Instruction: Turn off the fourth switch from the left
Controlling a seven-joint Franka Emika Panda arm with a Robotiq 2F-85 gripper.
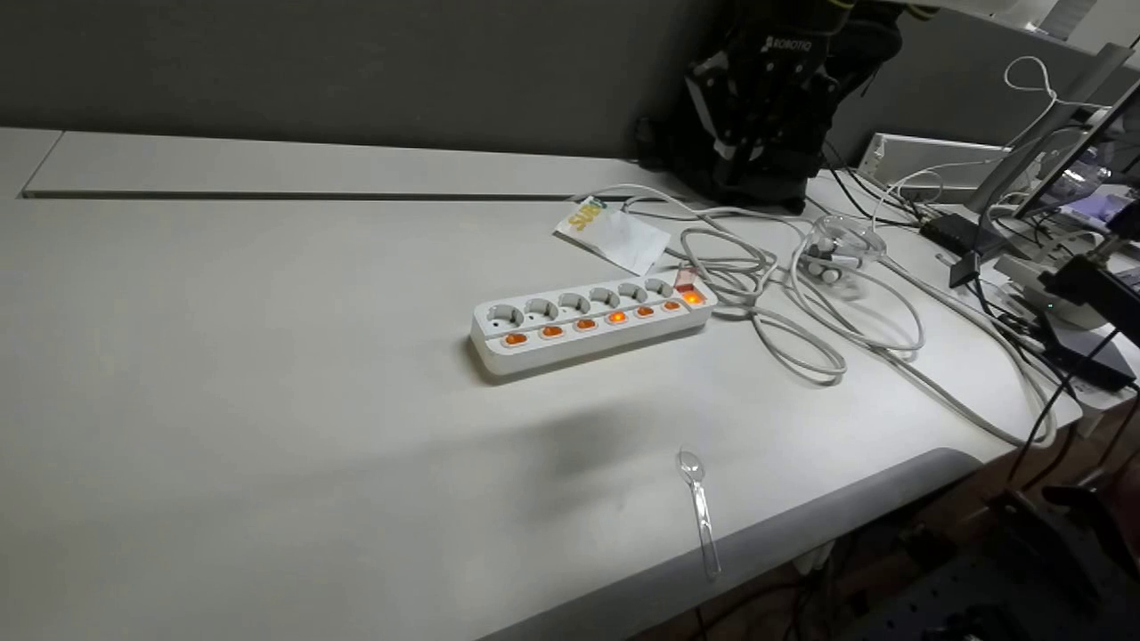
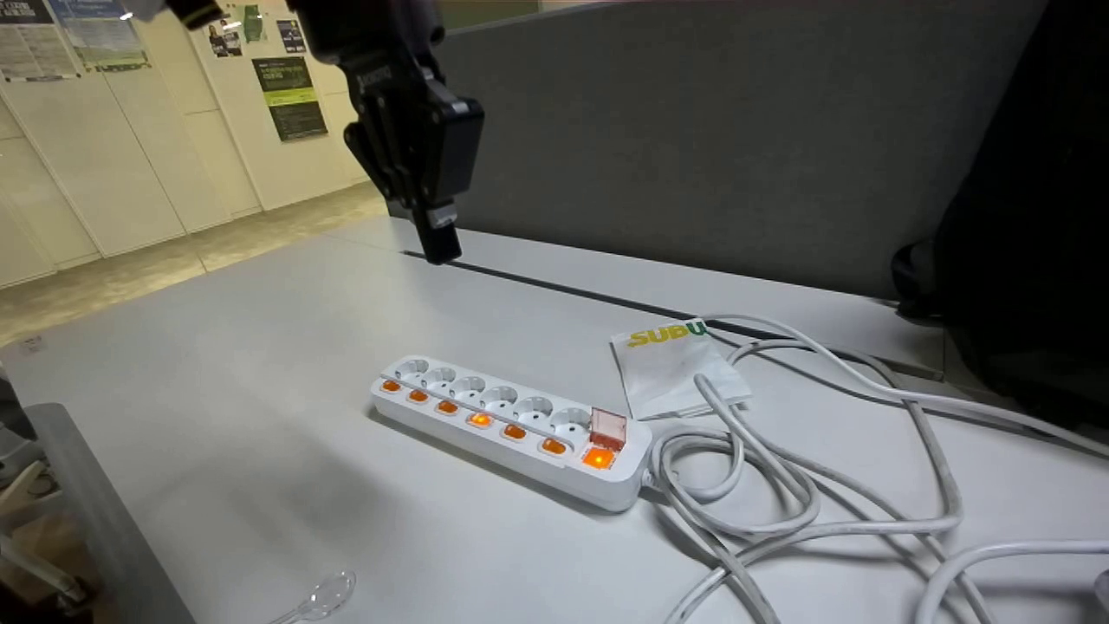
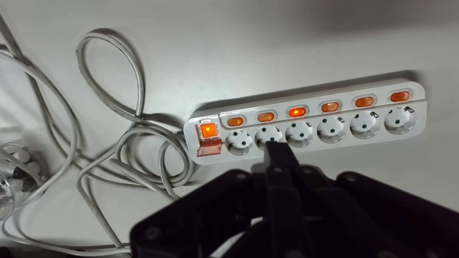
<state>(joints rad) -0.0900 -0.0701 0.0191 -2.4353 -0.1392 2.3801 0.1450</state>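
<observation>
A white power strip lies on the table in both exterior views [image 1: 592, 345] [image 2: 494, 446] and the wrist view [image 3: 315, 99]. It has a row of orange rocker switches beside round sockets. The fourth switch from the left is lit in both exterior views [image 1: 617, 317] [image 2: 479, 419]; in the wrist view the lit switch [image 3: 297, 112] is third from the left. The other small switches are unlit. My gripper [image 3: 281, 154] is shut and empty, its fingertips together. It hangs above the table, apart from the strip, in the second exterior view [image 1: 735, 156] [image 2: 440, 243]. Its tip overlaps one socket in the wrist view.
A lit square main switch [image 3: 208, 130] with a raised red cover sits at the strip's cable end. Coiled grey cables [image 1: 766, 267], a white paper packet [image 1: 614, 236] and a clear cup [image 1: 842, 245] lie near. A clear spoon [image 1: 699, 507] lies at the front edge. A grey partition [image 2: 693, 147] stands behind.
</observation>
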